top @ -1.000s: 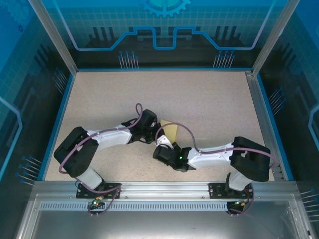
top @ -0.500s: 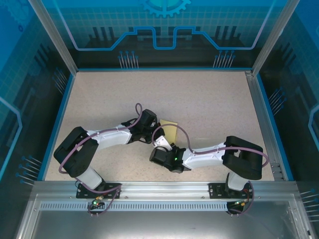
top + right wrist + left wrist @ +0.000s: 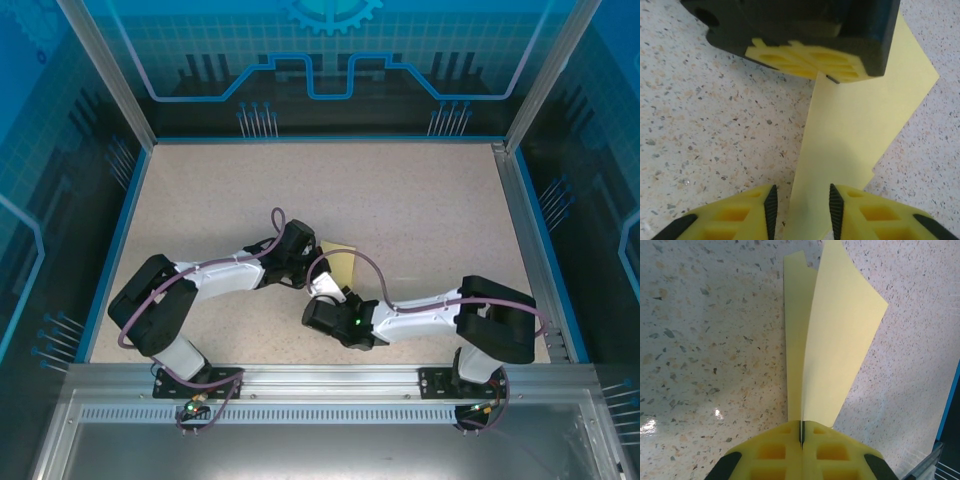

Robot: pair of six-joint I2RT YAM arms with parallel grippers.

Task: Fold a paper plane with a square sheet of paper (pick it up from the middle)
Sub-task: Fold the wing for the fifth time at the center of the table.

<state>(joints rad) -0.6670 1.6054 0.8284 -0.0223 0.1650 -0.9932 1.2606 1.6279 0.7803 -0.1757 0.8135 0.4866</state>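
The pale-yellow sheet of paper (image 3: 341, 264) lay near the middle of the speckled table (image 3: 430, 200), between the two wrists in the overhead view. It was doubled over on itself. From the left wrist, the paper (image 3: 840, 340) showed two layers fanning away from one shared edge: a wide flap raised off the surface and a narrow strip beside it. The left gripper (image 3: 801, 432) was clamped on that edge, its yellow pads (image 3: 777, 452) pressed together with the paper pinched in the seam. From the right wrist, the sheet (image 3: 865, 125) ran from the left gripper (image 3: 827, 76) down into the right gripper (image 3: 801, 200), whose fingers (image 3: 860, 210) stood narrowly apart around it — not closed. Whether they touched the paper could not be told.
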